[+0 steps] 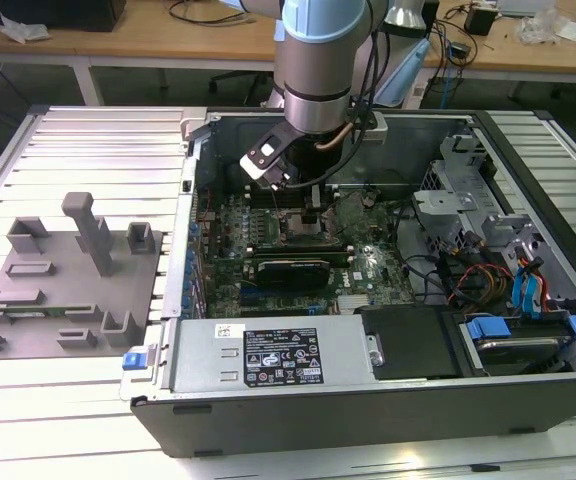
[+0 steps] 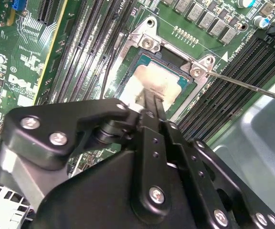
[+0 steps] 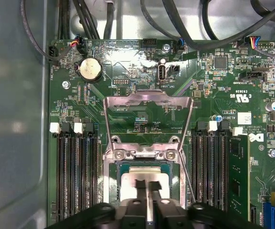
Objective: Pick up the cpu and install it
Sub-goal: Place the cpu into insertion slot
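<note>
Claw [image 3: 147,183] is narrow: the two fingers [image 3: 140,191] stand almost together, with only a thin slit between them. The tips sit at the silvery top of the cpu [image 3: 128,187]. In the second wrist view the claw [image 2: 152,99] meets the cpu [image 2: 149,78] near the middle of its top face. The cpu lies flat inside the socket frame [image 3: 147,154], directly beneath the claw. Just beyond the tips, the hinged cover plate [image 3: 147,102] is folded back. Memory slots [image 3: 75,171] run along both sides of the claw. Farther off sits a coin battery [image 3: 90,70]. In the exterior view the claw [image 1: 313,212] is down inside the computer case [image 1: 268,410]. The grey tray [image 1: 58,290] lies well apart from it, outside the case.
</note>
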Motion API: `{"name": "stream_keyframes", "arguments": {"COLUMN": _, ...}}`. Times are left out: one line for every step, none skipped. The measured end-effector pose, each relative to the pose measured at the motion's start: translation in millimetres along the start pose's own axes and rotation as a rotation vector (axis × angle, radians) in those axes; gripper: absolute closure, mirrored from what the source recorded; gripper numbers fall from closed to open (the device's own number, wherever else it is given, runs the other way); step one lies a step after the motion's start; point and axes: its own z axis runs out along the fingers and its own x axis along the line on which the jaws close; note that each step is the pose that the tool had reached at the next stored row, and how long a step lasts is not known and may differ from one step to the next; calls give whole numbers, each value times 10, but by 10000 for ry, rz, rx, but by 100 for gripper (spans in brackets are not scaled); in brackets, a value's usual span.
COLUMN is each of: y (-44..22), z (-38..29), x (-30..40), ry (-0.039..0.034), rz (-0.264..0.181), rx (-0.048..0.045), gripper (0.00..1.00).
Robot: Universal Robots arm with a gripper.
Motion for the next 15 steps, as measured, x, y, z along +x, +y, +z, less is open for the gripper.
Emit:
{"name": "stream_keyframes", "arguments": {"y": 0, "z": 0, "x": 0, "ry": 0, "rz": 0, "rx": 0, "gripper": 84}}
{"name": "stream_keyframes", "arguments": {"y": 0, "z": 0, "x": 0, "ry": 0, "rz": 0, "rx": 0, "gripper": 89}}
{"name": "stream_keyframes", "arguments": {"y": 0, "z": -1, "x": 0, "ry": 0, "rz": 0, "rx": 0, "gripper": 89}}
{"name": "stream_keyframes", "arguments": {"y": 0, "z": -1, "x": 0, "ry": 0, "rz": 0, "rx": 0, "gripper": 89}}
{"name": "stream_keyframes", "arguments": {"y": 0, "z": -1, "x": 0, "ry": 0, "rz": 0, "rx": 0, "gripper": 89}}
{"name": "stream_keyframes", "arguments": {"y": -2, "z": 3, "x": 0, "ry": -2, "rz": -1, "rx": 1, "gripper": 89}}
{"name": "stream_keyframes", "arguments": {"y": -3, "z": 22, "x": 0, "ry": 5, "rz": -1, "rx": 0, "gripper": 89}}
{"name": "stream_keyframes", "arguments": {"y": -6, "z": 47, "x": 0, "ry": 21, "rz": 1, "rx": 0, "gripper": 89}}
{"name": "stream_keyframes", "arguments": {"y": -9, "z": 62, "x": -1, "ry": 38, "rz": 2, "rx": 0, "gripper": 89}}
{"name": "stream_keyframes", "arguments": {"y": -11, "z": 67, "x": 0, "ry": 38, "rz": 2, "rx": 0, "gripper": 89}}
{"name": "stream_keyframes", "arguments": {"y": -12, "z": 73, "x": 0, "ry": 39, "rz": 2, "rx": 0, "gripper": 89}}
{"name": "stream_keyframes", "arguments": {"y": -14, "z": 82, "x": 0, "ry": 40, "rz": 2, "rx": 0, "gripper": 89}}
{"name": "stream_keyframes", "arguments": {"y": -14, "z": 82, "x": -1, "ry": 38, "rz": 2, "rx": 1, "gripper": 89}}
{"name": "stream_keyframes", "arguments": {"y": -14, "z": 82, "x": -1, "ry": 37, "rz": 2, "rx": 1, "gripper": 89}}
{"name": "stream_keyframes", "arguments": {"y": -14, "z": 82, "x": -1, "ry": 37, "rz": 2, "rx": 1, "gripper": 89}}
